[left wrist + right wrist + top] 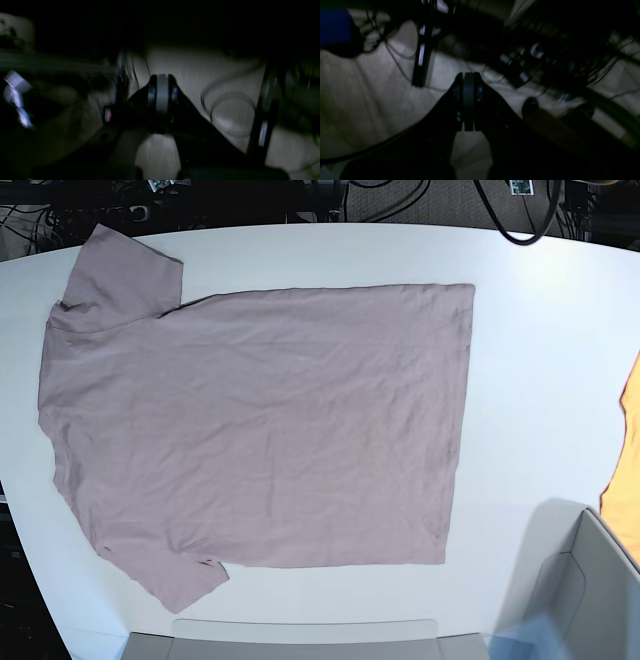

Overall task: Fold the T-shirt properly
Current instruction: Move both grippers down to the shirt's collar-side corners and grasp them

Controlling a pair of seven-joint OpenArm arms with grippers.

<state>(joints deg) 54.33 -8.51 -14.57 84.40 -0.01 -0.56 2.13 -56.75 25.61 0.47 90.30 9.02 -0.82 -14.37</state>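
the t-shirt (260, 425) lies flat on the white table (540, 360), dusty mauve, soft and faintly creased, neck to the left, both short sleeves spread. left gripper (162, 92) and right gripper (468, 97) are closed, pads together, holding nothing

Dark and blurry all over. Right claw (469, 100) in the middle, black, its two jaws pressed tight together with nothing between them, above a pale floor (365, 95). Thin black wires (395, 57) lying on the floor, a black bar (421, 55) standing up behind the claw, a blue thing (333, 26) in the top left corner, and a messy pile of cables (545, 62) at the top right.
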